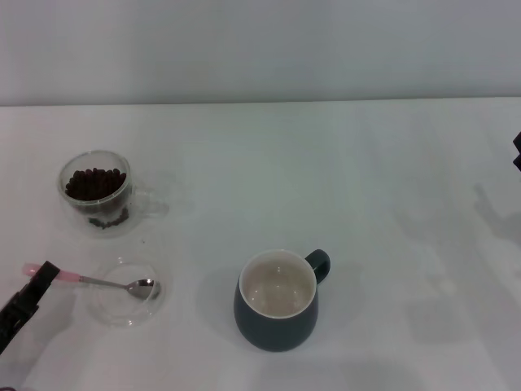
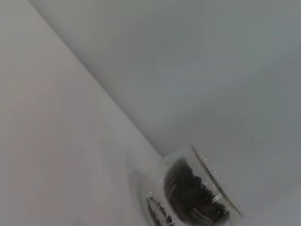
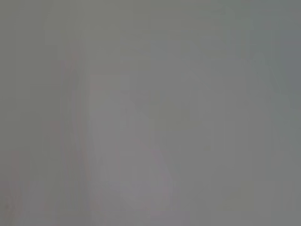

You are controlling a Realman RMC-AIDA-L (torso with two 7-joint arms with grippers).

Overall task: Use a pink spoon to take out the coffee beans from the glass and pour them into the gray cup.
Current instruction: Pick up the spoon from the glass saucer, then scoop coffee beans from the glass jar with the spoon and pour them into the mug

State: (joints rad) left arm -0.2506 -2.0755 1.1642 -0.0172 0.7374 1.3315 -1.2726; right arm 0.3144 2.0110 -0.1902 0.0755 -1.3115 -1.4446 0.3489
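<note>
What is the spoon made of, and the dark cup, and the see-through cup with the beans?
The spoon looks like shiny metal at the bowl, which glints, with a pale pink handle, maybe plastic or coated. The dark cup looks like glazed ceramic: smooth blue-gray outside, cream inside. The see-through cup looks like clear glass, since the beans show through its wall.

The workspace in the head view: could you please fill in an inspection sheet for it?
Surface: white table, bare on the robot's right.
Job's things: glass holding coffee beans; gray cup upright, no beans seen inside; pink spoon with its bowl on a flat clear dish.
Clutter: nothing seen.
End effectors: left end effector at the spoon's handle end; right end effector at the frame's edge.
Cables: nothing seen.
Surroundings: plain wall.
</note>
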